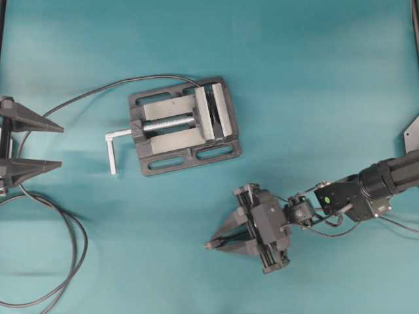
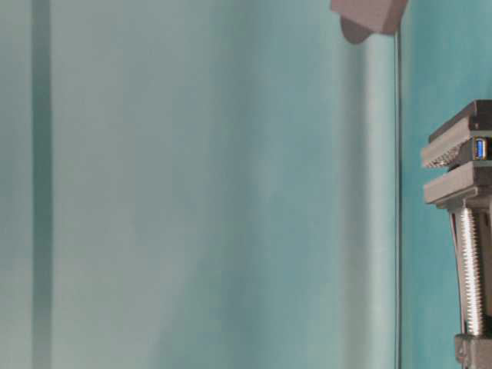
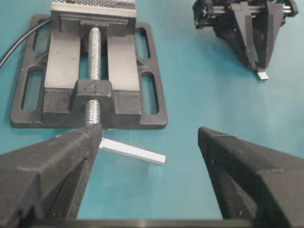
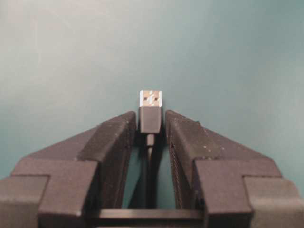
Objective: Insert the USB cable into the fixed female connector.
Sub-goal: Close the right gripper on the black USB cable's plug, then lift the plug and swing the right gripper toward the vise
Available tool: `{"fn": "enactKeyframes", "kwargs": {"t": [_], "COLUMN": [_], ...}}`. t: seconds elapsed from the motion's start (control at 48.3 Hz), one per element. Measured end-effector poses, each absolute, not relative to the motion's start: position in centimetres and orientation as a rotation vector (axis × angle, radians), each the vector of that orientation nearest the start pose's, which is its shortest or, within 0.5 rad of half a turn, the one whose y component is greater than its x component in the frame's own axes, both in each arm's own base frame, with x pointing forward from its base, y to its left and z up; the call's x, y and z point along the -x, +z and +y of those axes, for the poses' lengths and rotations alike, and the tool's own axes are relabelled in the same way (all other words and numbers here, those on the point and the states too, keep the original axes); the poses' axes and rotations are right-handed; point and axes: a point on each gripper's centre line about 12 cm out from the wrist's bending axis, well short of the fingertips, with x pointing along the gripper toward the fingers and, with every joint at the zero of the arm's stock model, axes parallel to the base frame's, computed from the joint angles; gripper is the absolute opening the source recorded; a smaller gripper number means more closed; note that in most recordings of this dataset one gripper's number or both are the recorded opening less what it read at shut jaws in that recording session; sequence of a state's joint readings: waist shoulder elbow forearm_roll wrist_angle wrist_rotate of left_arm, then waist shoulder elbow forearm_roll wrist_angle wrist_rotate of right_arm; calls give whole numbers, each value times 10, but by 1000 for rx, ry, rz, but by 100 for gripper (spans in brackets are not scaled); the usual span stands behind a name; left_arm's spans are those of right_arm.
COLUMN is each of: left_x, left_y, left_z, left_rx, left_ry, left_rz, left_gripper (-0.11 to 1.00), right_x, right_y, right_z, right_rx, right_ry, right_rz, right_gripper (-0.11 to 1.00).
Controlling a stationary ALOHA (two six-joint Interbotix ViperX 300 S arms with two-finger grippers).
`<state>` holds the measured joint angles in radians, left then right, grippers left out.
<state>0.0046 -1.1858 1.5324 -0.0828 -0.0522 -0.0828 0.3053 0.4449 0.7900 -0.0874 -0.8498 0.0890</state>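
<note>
Holding: nothing yet; my right gripper (image 4: 151, 124) is open around the USB cable (image 4: 150, 119), its fingers just clear of both sides of the black plug body, the silver tip poking out past the fingertips.
Plug in other views: from overhead only a small tip shows at my right gripper (image 1: 213, 244); the left wrist view shows the silver end under those fingers (image 3: 262, 74).
Cable run: behind the plug the cord drops between my fingers and is lost in shadow; I cannot follow it further.
Fixed female connector: the table-level view shows a blue-lined socket (image 2: 480, 148) clamped between the vise (image 2: 461, 165) jaws; from overhead the socket itself is too small to make out.
Gap: my right gripper sits well apart from the vise (image 1: 183, 125), below and to its right in the overhead view.
Thin black cable (image 1: 98, 93): it curves from the vise's far edge toward my left side.
Left gripper (image 1: 55, 145): spread wide open, holding nothing, at the frame's left edge, partly cut off.
Handle (image 3: 132, 151): silver bar lying just before my left fingers.
</note>
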Motion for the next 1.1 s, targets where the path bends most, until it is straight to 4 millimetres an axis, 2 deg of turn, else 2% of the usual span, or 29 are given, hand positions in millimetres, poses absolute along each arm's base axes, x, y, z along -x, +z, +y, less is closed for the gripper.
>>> {"fn": "enactKeyframes", "kwargs": {"t": [0.145,0.311,0.828,1.098], "left_x": [-140,-140,-139,-138], "left_y": [158,158,155,154], "left_z": [1,1,1,1], "left_rx": [163,163,163,163], "left_ry": [33,33,34,34], "left_rz": [295,295,302,306], "left_gripper": [98,98,98,98], "right_x": [-369,-369,-372,-373], "right_y": [45,44,39,46], "right_z": [126,126,129,129], "right_rx": [15,17,43,5], "right_ry": [364,365,380,322], "right_rz": [383,384,377,369], "right_gripper": [33,21,21,21]}}
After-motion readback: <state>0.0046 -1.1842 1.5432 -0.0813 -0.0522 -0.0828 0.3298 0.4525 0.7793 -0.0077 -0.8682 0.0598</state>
